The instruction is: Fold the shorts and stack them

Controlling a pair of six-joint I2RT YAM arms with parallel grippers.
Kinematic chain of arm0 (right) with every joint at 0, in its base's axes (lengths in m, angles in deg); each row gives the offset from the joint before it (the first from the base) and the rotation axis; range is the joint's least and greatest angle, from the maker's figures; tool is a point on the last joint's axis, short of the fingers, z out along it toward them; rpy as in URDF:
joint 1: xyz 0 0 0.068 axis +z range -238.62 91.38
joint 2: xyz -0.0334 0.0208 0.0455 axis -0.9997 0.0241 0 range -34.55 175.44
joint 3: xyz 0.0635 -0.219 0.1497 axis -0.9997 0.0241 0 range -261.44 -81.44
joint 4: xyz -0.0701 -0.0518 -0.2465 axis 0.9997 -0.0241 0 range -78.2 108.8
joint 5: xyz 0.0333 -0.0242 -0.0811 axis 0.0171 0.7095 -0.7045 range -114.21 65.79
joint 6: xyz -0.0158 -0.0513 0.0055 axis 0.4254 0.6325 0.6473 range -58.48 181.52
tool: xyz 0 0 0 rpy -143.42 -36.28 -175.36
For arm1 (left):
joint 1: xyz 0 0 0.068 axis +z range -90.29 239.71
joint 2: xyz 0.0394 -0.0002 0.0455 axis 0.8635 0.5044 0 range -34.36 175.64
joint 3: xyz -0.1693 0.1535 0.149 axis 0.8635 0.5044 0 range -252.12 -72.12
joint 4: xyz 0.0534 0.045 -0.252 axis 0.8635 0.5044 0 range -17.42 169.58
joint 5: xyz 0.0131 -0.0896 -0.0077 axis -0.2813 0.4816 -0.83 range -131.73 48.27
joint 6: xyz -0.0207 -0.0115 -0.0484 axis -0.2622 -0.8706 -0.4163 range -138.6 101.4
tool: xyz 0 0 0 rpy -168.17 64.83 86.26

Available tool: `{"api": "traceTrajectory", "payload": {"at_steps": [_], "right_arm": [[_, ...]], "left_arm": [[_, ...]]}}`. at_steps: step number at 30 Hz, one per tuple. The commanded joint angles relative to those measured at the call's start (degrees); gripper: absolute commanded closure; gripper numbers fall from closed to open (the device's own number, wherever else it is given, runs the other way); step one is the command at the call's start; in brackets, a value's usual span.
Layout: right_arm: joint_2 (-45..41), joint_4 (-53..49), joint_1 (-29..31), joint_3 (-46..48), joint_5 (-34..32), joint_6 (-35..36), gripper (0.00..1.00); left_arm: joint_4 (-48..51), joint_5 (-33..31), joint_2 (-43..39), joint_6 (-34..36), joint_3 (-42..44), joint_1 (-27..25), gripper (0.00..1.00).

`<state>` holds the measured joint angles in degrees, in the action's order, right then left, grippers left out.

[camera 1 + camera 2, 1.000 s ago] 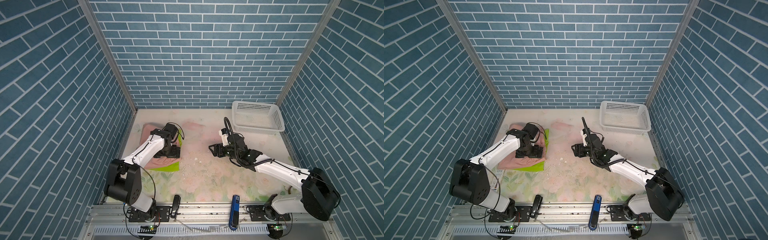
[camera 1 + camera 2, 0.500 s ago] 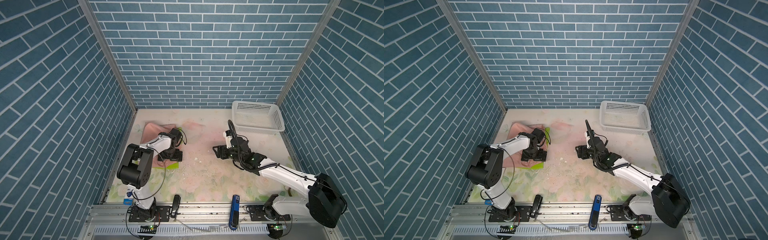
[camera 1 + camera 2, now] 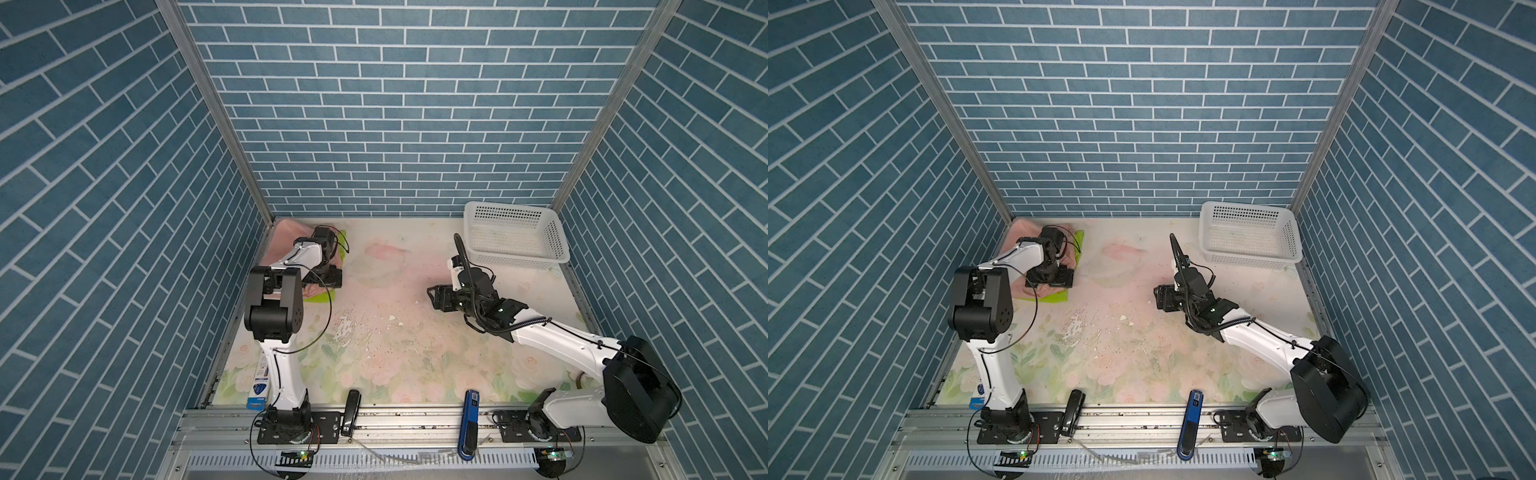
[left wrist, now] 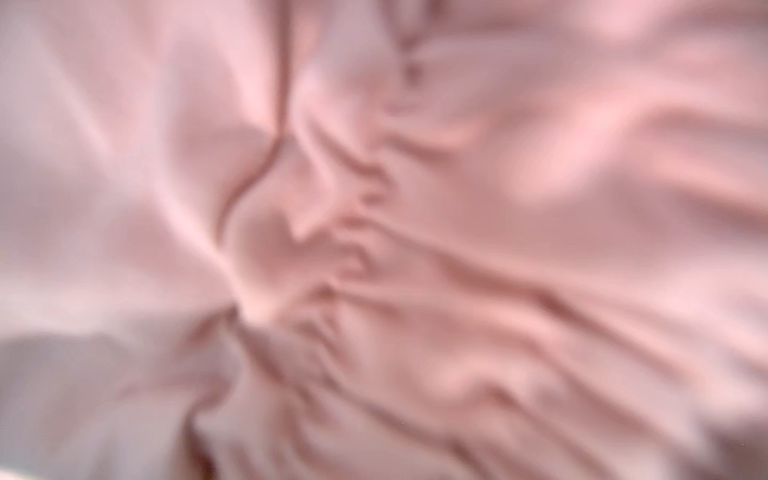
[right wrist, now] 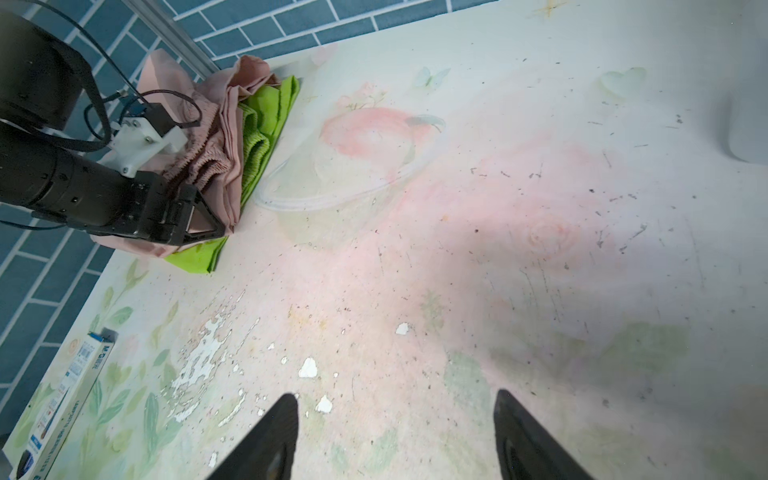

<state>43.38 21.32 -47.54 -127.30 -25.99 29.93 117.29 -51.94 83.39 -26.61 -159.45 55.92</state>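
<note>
Two shorts stacked at the table's [image 5: 457, 270] far-left corner, pink shorts [image 5: 208, 145] on green shorts [image 5: 266, 120]. Left gripper [image 5: 203, 226] wide, low on pink shorts. Right gripper [image 5: 397, 411] jaws apart, empty, over bare table, well apart from stack.

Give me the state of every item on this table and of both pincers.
green shorts: folded flat, bottom of the pile
pink shorts: bunched, lying on the green shorts
basket: upright, nothing seen inside
left pincer: open, down on the pink shorts
right pincer: open, holding nothing
</note>
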Motion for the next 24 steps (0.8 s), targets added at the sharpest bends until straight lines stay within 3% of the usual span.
{"api": "traceTrajectory", "payload": {"at_steps": [1, 5, 10, 13, 16, 20, 24], "right_arm": [[0.6, -0.4, -1.2, -2.4, 0.4, 1.1, 0.26], [-0.5, -2.1, -2.7, -3.1, -0.6, 3.7, 0.23], [-5.2, -7.0, -6.6, -3.9, -4.7, 9.8, 0.17], [-9.5, -9.5, -11.0, -3.2, -10.8, 12.8, 0.13], [-13.1, -10.5, -16.8, -0.7, -15.8, 15.2, 0.02], [-13.0, -15.3, -26.1, 1.0, -21.5, 16.3, 0.02], [-14.5, -9.3, -31.6, 8.2, -26.2, 19.0, 0.02]], "left_arm": [[0.8, -2.2, 2.9, 3.2, -4.6, -0.3, 0.0], [0.1, -6.0, 2.3, 4.7, -5.9, -0.2, 0.0], [-6.0, -8.0, -10.9, 3.9, 1.3, -0.6, 0.0], [-12.4, -10.9, -22.5, 3.1, 9.5, -1.4, 0.0], [-22.6, -13.9, -35.3, 2.7, 21.5, -2.1, 0.0], [-35.4, -14.6, -50.3, 1.6, 37.6, -2.1, 0.0], [-48.6, -19.0, -58.0, 2.3, 52.0, -2.1, 0.0]]}}
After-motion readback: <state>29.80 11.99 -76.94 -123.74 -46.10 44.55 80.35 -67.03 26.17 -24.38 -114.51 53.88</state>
